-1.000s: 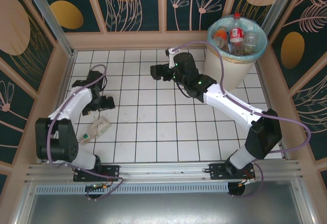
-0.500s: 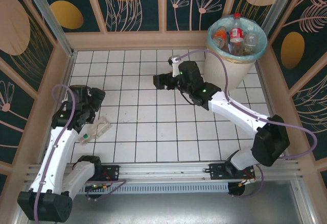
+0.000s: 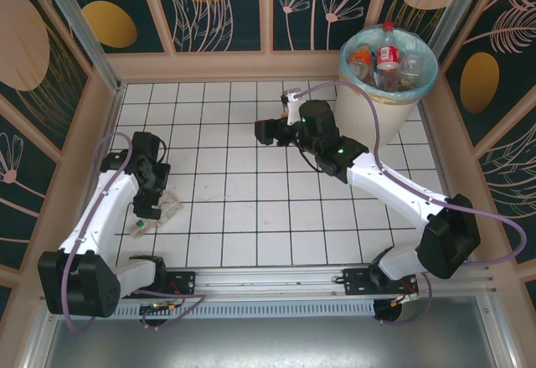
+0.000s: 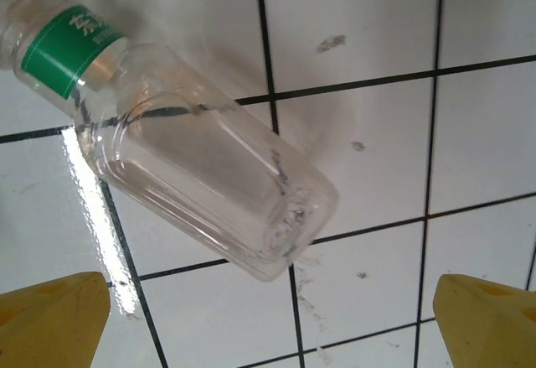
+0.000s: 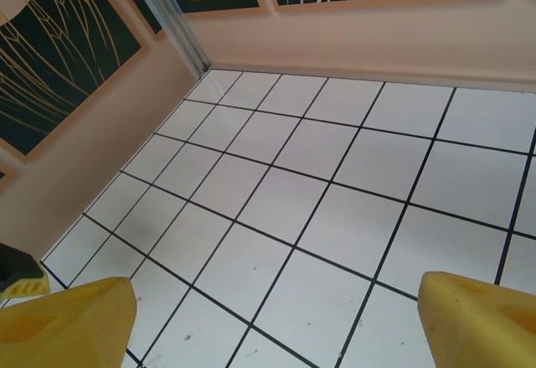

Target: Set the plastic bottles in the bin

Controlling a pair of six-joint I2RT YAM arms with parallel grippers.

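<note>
One clear plastic bottle [image 3: 170, 209] with a green label lies on its side on the white tiles at the left; in the left wrist view this bottle [image 4: 193, 167] fills the upper left. My left gripper [image 3: 152, 203] hangs just over it, open, its yellow fingertips [image 4: 50, 322] spread below the bottle's base without touching it. The bin [image 3: 368, 121], cream with a teal liner, stands at the back right with several bottles [image 3: 388, 54] inside. My right gripper [image 3: 260, 131] is open over bare tiles left of the bin, nothing between its fingertips [image 5: 67, 322].
Cream walls [image 3: 209, 66] with dark patterned panels enclose the tiled floor [image 3: 251, 209] on three sides. In the right wrist view, a metal corner post [image 5: 172, 16] rises at the back left. The arm bases sit on the rail [image 3: 268, 280] at the near edge.
My left arm swung its gripper toward the near side until it is over the lying bottle. My right arm drew slightly toward the near side. The bottle has not moved.
</note>
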